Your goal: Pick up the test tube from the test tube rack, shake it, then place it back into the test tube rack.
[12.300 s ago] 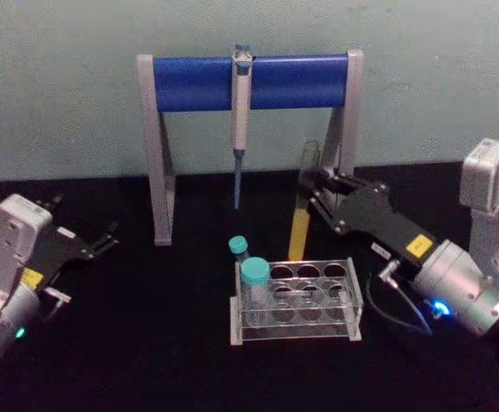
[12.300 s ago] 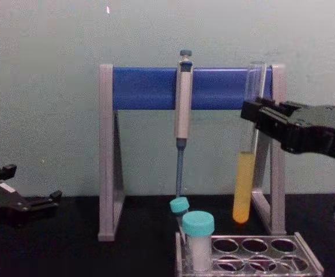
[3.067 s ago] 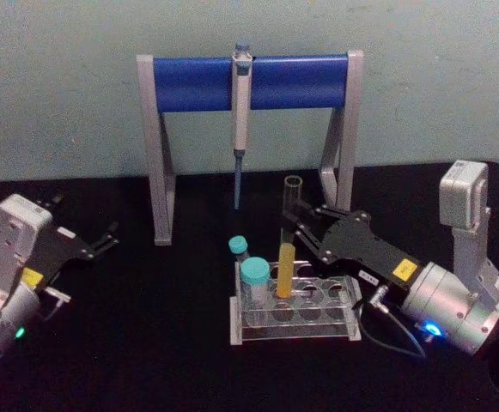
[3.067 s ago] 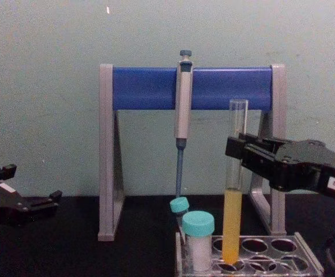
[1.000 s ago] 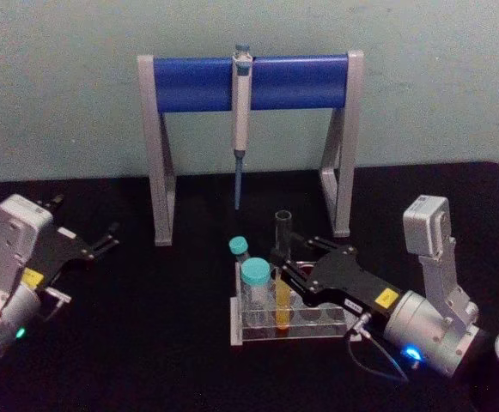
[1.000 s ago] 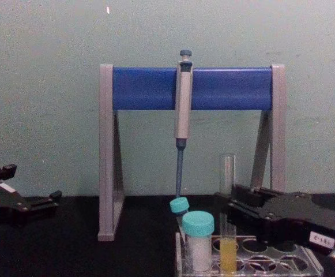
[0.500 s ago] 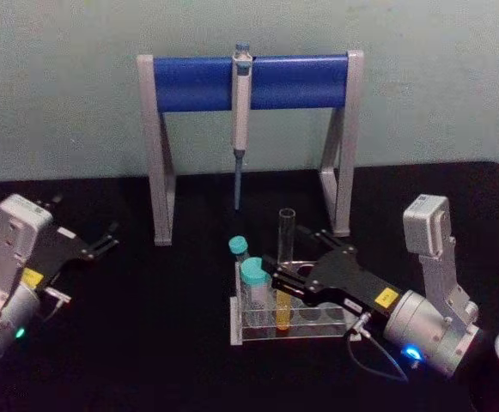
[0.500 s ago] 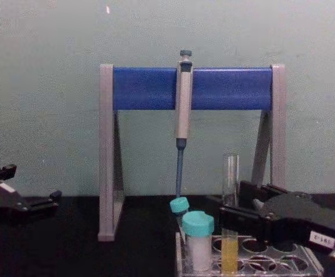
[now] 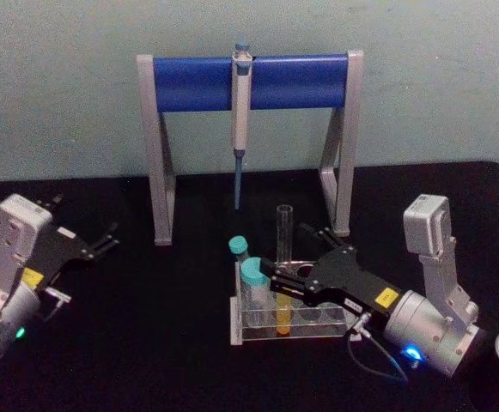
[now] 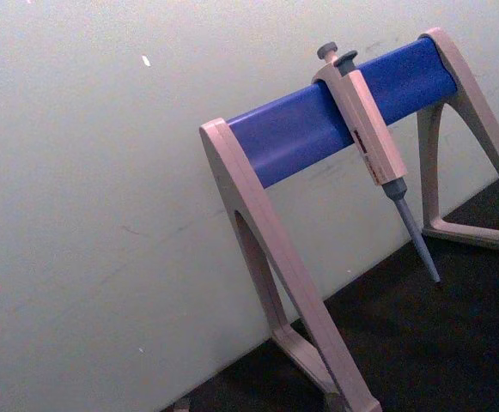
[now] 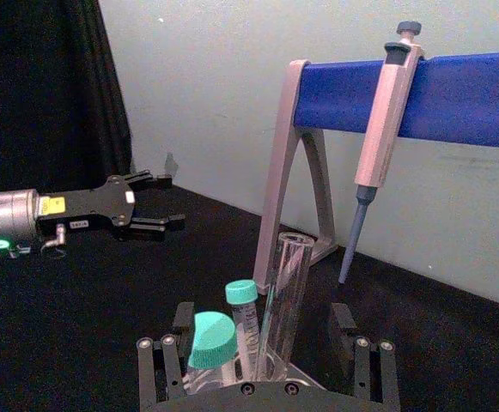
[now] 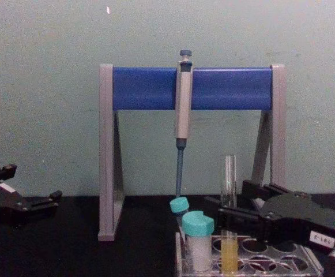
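Yellow liquid sat low in the test tube (image 9: 282,268), which stood upright in the test tube rack (image 9: 294,311), just beside the teal-capped vials (image 9: 252,279). You had the right gripper (image 9: 294,256) spread wide either side of the tube, its fingers (image 11: 344,324) clear of the glass; half a second earlier they sat closer in. Your left gripper (image 9: 103,241) stayed parked, fingers parted, well left of the rack, with the pipette stand (image 9: 249,86) behind.
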You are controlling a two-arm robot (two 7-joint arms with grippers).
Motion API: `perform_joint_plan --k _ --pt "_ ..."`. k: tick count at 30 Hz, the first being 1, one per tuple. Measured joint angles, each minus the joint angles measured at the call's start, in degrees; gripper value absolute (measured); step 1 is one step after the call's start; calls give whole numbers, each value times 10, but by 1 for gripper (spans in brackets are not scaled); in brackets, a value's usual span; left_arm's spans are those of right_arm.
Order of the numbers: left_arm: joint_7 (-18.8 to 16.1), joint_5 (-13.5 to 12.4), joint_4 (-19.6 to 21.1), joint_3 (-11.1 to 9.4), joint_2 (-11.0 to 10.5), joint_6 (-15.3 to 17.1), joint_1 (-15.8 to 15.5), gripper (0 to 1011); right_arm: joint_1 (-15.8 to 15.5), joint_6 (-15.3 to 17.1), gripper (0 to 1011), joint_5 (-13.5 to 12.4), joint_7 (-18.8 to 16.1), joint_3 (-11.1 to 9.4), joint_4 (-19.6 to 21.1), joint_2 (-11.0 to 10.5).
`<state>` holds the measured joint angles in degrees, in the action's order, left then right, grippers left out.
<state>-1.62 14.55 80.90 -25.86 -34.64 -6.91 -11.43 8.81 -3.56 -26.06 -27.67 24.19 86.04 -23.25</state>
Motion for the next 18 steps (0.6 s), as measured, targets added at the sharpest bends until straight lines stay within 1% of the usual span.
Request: perform_joint_plan --k 10,13,18 --pt "0 0 0 0 0 0 0 1001 -2 -1 1000 -2 0 -3 6 0" --pt "0 0 0 0 0 0 0 1001 -3 -7 1000 -1 0 -7 18 -2" --pt "0 0 0 0 0 0 0 1001 -5 -28 1000 7 4 -21 50 -9"
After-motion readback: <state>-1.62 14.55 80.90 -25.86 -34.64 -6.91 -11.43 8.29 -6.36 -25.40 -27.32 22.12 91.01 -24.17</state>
